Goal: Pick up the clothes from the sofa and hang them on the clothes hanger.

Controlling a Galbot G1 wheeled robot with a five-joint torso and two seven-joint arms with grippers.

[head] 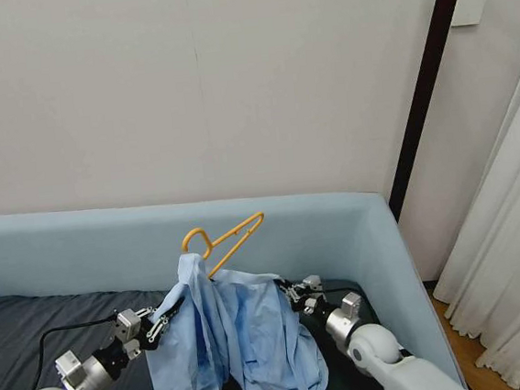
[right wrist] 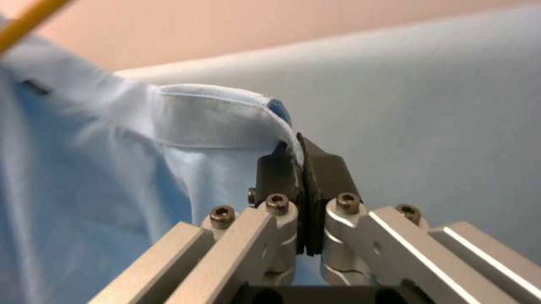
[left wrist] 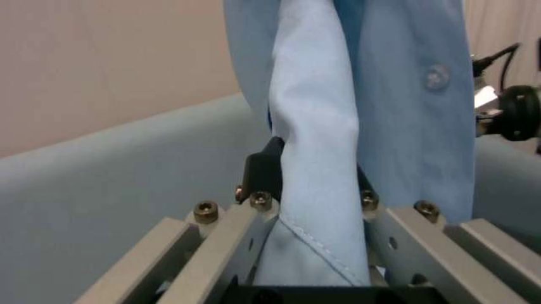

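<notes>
A light blue shirt (head: pixel 241 330) hangs draped over an orange hanger (head: pixel 232 236), lifted above the dark seat of the sofa (head: pixel 32 318). My left gripper (head: pixel 158 326) is at the shirt's left edge and shut on a fold of the fabric (left wrist: pixel 321 145), which runs between the fingers (left wrist: pixel 263 166). At the shirt's right shoulder, my right gripper (head: pixel 288 293) is shut, its black pads (right wrist: pixel 283 170) pinching the shirt's collar (right wrist: pixel 220 117). A bit of the hanger (right wrist: pixel 30 22) crosses that wrist view's corner. The right part of the hanger's lower bar shows above the cloth.
The sofa's pale blue backrest (head: pixel 81 249) runs behind the shirt, and its right armrest (head: pixel 407 291) is beside my right arm. A dark vertical post (head: pixel 421 96) and white curtains (head: pixel 514 253) stand to the right. My right gripper (left wrist: pixel 507 114) shows beyond the shirt.
</notes>
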